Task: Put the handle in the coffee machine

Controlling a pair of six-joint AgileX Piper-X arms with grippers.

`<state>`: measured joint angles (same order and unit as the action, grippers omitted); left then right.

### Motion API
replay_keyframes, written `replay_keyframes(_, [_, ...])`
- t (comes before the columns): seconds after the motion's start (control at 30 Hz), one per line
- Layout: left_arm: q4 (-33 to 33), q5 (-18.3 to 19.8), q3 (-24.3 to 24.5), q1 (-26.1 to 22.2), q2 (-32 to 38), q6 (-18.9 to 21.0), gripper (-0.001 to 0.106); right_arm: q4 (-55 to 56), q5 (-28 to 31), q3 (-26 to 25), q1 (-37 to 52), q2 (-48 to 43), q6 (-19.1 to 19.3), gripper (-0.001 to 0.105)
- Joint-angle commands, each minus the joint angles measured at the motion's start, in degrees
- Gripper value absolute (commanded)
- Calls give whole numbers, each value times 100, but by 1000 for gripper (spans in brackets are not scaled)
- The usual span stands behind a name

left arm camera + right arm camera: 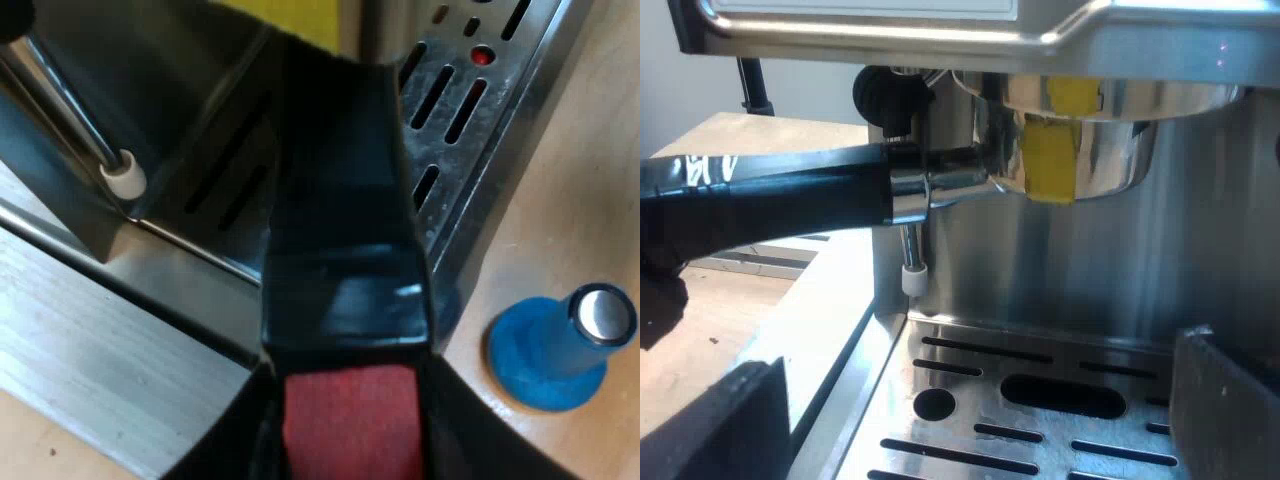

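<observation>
left gripper [348, 400] first: its black fingers [470, 420] are clamped on either side of the holder [340, 230], gripping the dark handle right at the red end [350, 445]. the handle runs out from there over the steel drip tray [510, 110] of the espresso machine [180, 90]. the steam wand [70, 110] with its white tip hangs close by, and the blue tamper [555, 350] stands on its base on the bench [590, 180], just beside the tray's corner and apart from the gripper. over to the right gripper [980, 420]: fingers [730, 430] spread wide with nothing between them, hovering above the slotted tray and facing the machine's front. from here the holder's metal head, with yellow tape on it, sits up against the underside of the machine's front overhang, and the handle juts out past the wand. whether it is locked in, i cannot tell.
</observation>
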<state>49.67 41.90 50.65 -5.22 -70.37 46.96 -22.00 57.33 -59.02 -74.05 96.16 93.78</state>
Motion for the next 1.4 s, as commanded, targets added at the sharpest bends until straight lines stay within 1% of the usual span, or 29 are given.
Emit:
replay_keyframes(0.03, [-348,914,168,13,138,-229,0,-52,68,1,15,0,71,78])
replay_keyframes(0.13, [-569,914,168,13,138,-179,0,-52,68,1,15,0,71,78])
replay_keyframes(0.23, [-766,948,168,13,138,85,0,-52,68,1,15,0,71,78])
replay_keyframes(0.37, [-890,980,168,13,138,265,0,-52,68,1,15,0,71,78])
replay_keyframes(0.47, [-1142,1070,168,13,138,577,0,-52,68,1,15,0,71,78])
replay_keyframes(0.63, [-1097,1352,257,13,138,498,0,-52,68,1,15,0,71,78])
replay_keyframes(0.73, [-1102,1365,298,13,138,302,0,-52,68,1,15,0,71,78])
replay_keyframes(0.93, [-1102,1324,425,13,138,137,0,-41,68,1,15,0,71,78])
replay_keyframes(1.1, [-1102,1366,660,13,138,135,0,11,68,1,15,0,71,78])
replay_keyframes(1.2, [-1064,1530,666,13,138,153,0,9,68,1,15,0,71,78])
replay_keyframes(1.23, [-927,1592,666,13,138,166,0,9,73,1,15,0,71,78])
replay_keyframes(1.4, [-795,1592,649,13,138,67,0,9,73,1,20,0,71,78])
